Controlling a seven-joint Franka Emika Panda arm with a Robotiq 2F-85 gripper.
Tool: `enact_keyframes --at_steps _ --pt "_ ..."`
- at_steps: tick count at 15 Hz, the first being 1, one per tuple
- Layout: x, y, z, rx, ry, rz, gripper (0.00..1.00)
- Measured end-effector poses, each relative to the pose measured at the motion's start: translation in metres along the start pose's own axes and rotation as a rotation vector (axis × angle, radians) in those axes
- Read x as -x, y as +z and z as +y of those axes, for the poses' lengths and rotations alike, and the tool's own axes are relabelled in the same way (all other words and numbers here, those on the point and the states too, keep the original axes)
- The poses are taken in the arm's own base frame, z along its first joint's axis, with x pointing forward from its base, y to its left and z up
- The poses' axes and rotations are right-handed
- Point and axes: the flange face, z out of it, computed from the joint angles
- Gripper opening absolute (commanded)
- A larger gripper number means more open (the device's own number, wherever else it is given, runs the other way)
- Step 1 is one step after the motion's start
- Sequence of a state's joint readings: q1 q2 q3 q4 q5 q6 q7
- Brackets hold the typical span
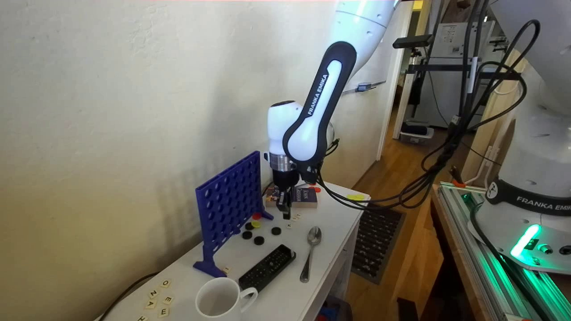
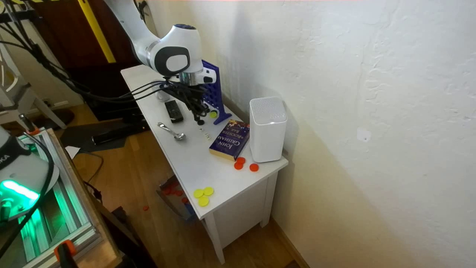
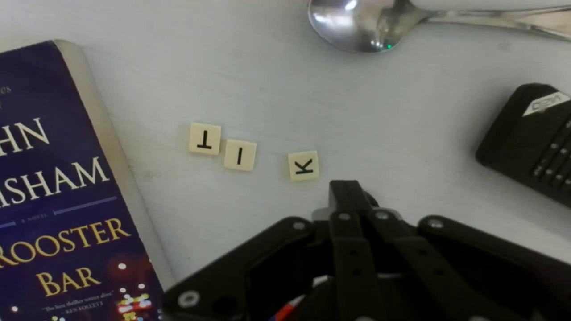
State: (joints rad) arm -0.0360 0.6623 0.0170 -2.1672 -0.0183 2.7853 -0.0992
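My gripper [image 3: 350, 192] is shut, its fingertips together with nothing visible between them. It hangs above the white table, pointing down, and in an exterior view the gripper [image 1: 286, 216] stands between the blue upright game rack [image 1: 229, 198] and the book. Nearest to the fingertips in the wrist view is a letter tile K [image 3: 304, 165]. Left of it lie tile I [image 3: 240, 155] and tile T [image 3: 204, 139]. Part of a dark round edge shows behind the fingertips, mostly hidden. A black disc [image 1: 276, 231] lies on the table close by.
A dark blue book [image 2: 230, 139] lies beside a white box [image 2: 268, 130]. A spoon [image 1: 314, 236], a black remote [image 1: 267, 267] and a white mug [image 1: 218, 298] are on the table. Red discs [image 2: 254, 167] and yellow discs [image 2: 203, 201] lie near the table's end. Cables [image 1: 401, 196] trail from the arm.
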Motion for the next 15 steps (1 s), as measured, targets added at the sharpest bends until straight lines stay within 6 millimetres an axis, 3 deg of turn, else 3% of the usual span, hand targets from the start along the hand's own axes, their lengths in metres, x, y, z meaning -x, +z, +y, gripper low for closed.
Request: enact_keyframes --at_steps 9,15 --pt "0.001 0.003 0.003 0.004 -0.015 -0.005 0.00" --pt "0.005 0.016 0.011 0.014 -0.062 0.001 0.00"
